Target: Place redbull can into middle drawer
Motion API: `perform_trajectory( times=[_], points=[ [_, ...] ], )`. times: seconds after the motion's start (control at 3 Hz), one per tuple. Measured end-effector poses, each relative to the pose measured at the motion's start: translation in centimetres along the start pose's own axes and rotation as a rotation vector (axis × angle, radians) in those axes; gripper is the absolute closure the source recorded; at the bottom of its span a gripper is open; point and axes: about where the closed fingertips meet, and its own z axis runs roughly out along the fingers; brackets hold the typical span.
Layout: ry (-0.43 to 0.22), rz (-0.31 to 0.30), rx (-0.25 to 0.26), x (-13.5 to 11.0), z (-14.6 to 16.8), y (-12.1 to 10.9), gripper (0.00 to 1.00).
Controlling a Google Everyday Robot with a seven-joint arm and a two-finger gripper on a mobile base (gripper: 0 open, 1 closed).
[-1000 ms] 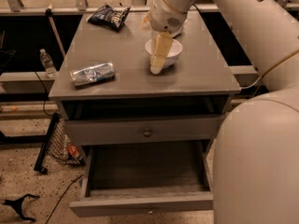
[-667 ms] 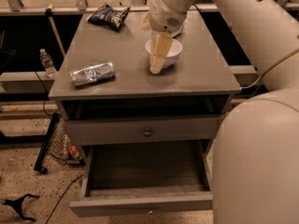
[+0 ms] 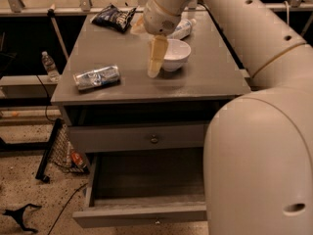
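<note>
The can (image 3: 97, 77) lies on its side on the left part of the bench (image 3: 215, 80), close to the front edge, with nothing touching it; the tool (image 3: 154, 68) hangs point-down over the middle of the bench top, just left of a white bowl (image 3: 177, 53) and well to the right of the can; it grasps nothing that can be seen, and whether it is released or clenched cannot be told from here; its tip is close to the bench top, though whether it touches is unclear; behind the bowl a plastic bottle (image 3: 183, 28) lies partly hidden by the wrist; a dark snack bag (image 3: 114, 17) sits at the back left corner of the bench; under the top, the upper drawer (image 3: 122, 138) is closed, a round knob at its middle; below it the lower drawer (image 3: 142, 214) is pulled out towards the camera, its inside dark and bare; the robot's pale arm (image 3: 254, 155) fills the right side of the view; on a ledge at the left stands a water bottle (image 3: 49, 65)
</note>
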Motion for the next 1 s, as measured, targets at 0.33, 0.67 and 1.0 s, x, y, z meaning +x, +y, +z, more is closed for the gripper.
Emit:
perform_trajectory(
  times=[0.33,0.67,1.0],
  points=[
    [0.018,-0.046,-0.023,-1.2,1.7,-1.0,0.0],
    [0.036,-0.08,-0.047,-2.2,3.5,-1.8,0.0],
    [0.038,-0.109,-0.071,-3.3,5.3,-2.1,0.0]
  ],
)
